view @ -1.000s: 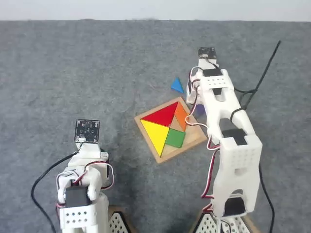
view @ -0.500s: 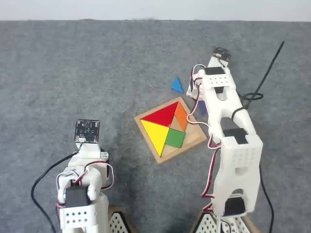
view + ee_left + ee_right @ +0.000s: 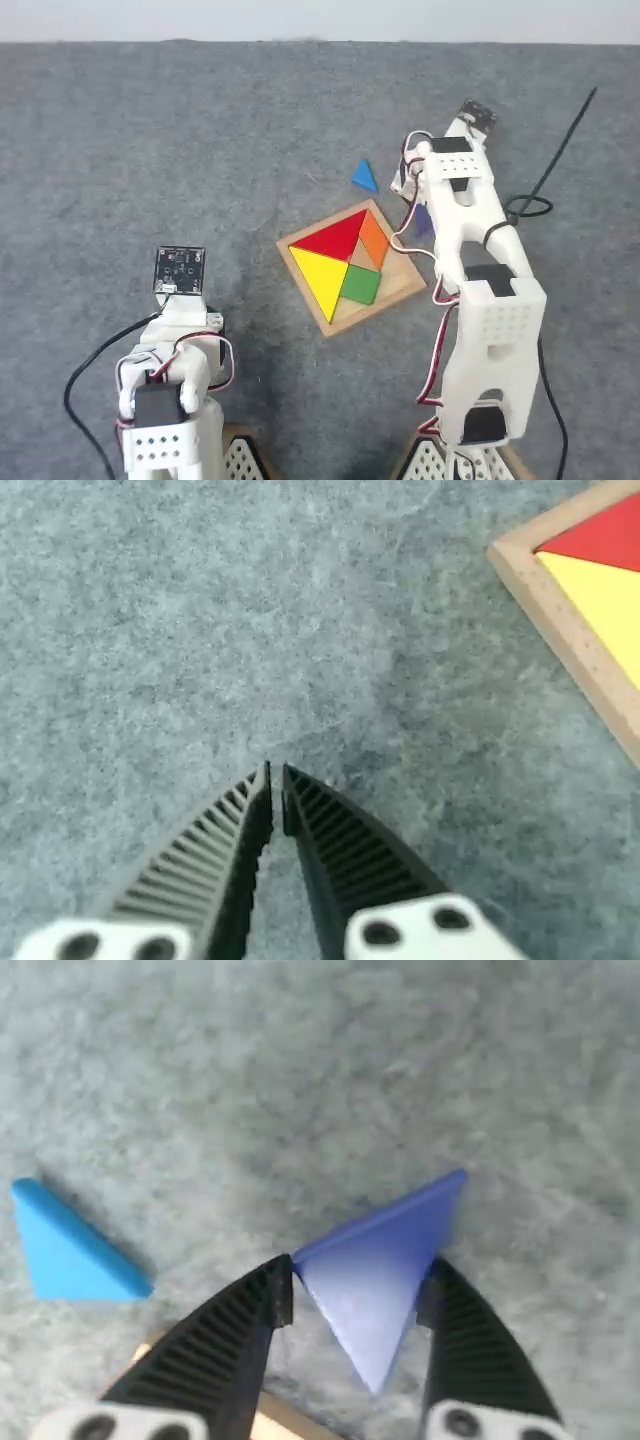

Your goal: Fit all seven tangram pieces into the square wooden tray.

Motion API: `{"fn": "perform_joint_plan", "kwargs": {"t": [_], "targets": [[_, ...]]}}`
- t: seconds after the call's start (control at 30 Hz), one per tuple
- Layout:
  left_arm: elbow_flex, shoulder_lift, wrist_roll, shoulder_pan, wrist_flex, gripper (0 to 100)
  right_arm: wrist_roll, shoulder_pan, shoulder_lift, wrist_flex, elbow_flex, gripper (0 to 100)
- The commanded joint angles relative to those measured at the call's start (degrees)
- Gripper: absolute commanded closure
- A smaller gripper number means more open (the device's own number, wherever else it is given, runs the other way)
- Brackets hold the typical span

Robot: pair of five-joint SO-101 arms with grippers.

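The square wooden tray (image 3: 396, 282) lies on the grey felt desk (image 3: 150, 130) between the two arms, closer to the right one. It holds a large red triangle (image 3: 335, 238), a large yellow triangle (image 3: 318, 280), an orange piece (image 3: 373, 240) and a green square (image 3: 360, 286), and bare wood shows along its side nearest the right arm. A small light-blue triangle (image 3: 365, 177) rests on the felt just beyond the tray's far corner. The right gripper (image 3: 357, 1275) is beside the tray, and its fingers (image 3: 262, 1310) press against two sides of an indigo triangle (image 3: 385, 1250). The left gripper (image 3: 275, 772) hangs over bare felt near a corner of the tray, its fingers drawn together with only a thin slit between them and nothing held.
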Motion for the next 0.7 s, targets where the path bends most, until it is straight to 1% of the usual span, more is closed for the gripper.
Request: {"fn": "perform_joint_plan", "kwargs": {"t": [0.0,0.13,0.2,0.3,0.43,0.47,0.5,0.6,0.67], "targets": [[-0.7,-1.1,1.0,-0.1,0.2,98,-0.2,1.9,-0.4,0.5,-1.6,92.0],[-0.7,-1.1,1.0,-0.1,0.2,98,7.4,2.2,-0.9,2.3,-1.6,95.5],[-0.7,-1.1,1.0,-0.1,0.2,98,9.1,2.4,-1.1,4.5,-1.8,95.8],[-0.7,-1.1,1.0,-0.1,0.2,98,7.7,4.2,-1.1,7.0,-1.8,96.1],[-0.7,-1.1,1.0,-0.1,0.2,98,1.1,8.7,-1.2,8.3,-1.9,95.7],[-0.7,-1.1,1.0,-0.1,0.2,98,1.0,9.3,-1.3,8.2,-2.0,95.7],[-0.7,-1.1,1.0,-0.1,0.2,98,2.0,9.5,-1.5,8.0,-2.2,95.7],[-0.7,-1.1,1.0,-0.1,0.2,98,9.6,7.8,-4.4,8.5,-3.0,95.7],[-0.7,-1.1,1.0,-0.1,0.2,98,13.4,5.9,-8.0,8.6,-2.5,95.6]]}}
